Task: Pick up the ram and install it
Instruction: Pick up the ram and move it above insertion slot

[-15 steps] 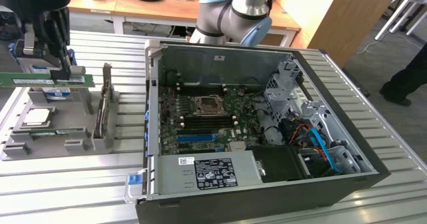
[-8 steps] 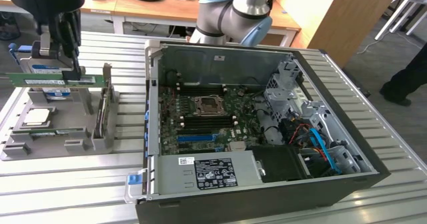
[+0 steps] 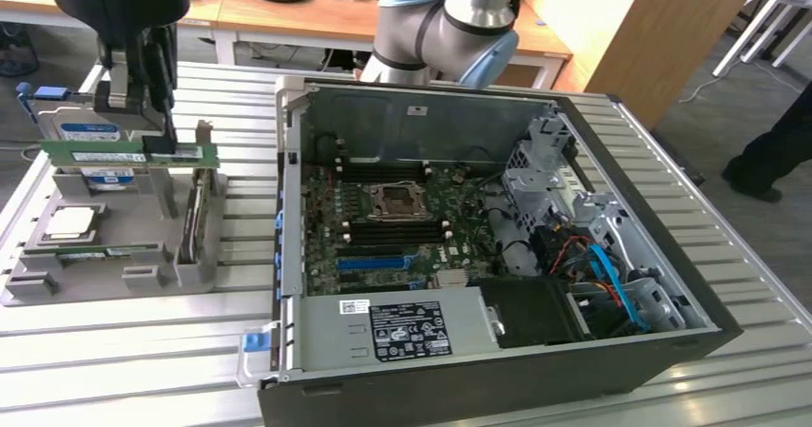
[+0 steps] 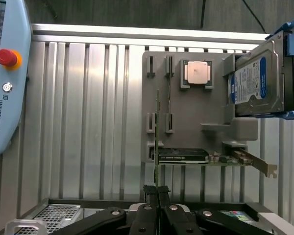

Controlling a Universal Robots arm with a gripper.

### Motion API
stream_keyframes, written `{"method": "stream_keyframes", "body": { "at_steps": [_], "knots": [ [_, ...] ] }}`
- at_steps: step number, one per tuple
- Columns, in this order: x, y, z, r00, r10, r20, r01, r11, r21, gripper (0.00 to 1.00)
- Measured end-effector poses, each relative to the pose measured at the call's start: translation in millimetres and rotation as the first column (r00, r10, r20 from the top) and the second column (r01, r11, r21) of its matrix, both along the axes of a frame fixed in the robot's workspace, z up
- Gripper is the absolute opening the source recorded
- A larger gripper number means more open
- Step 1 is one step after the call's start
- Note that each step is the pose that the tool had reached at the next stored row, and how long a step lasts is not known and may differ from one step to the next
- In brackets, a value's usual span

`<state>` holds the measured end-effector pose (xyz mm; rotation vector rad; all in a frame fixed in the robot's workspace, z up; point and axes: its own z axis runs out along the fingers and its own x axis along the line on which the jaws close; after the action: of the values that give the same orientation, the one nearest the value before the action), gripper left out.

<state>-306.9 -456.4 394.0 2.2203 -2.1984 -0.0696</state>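
Ribbed metal table (image 3: 127, 360), grey tray (image 3: 76, 292), computer case (image 3: 482, 389)

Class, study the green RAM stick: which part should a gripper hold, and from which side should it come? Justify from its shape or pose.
Grip the ram across its two flat faces at the upper long edge, near mid-length, coming from above. It is a thin board held on edge, so its faces suit parallel pads. The gripper is shut on it this way.
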Motion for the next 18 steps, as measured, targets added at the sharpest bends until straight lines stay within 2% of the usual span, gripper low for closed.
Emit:
{"method": "stream_keyframes", "body": {
  "at_steps": [18],
  "knots": [
    [44.1,-1.0,0.0,1.0,0.0,0.0,0.0,1.0,0.0001,0.12]
  ]
}}
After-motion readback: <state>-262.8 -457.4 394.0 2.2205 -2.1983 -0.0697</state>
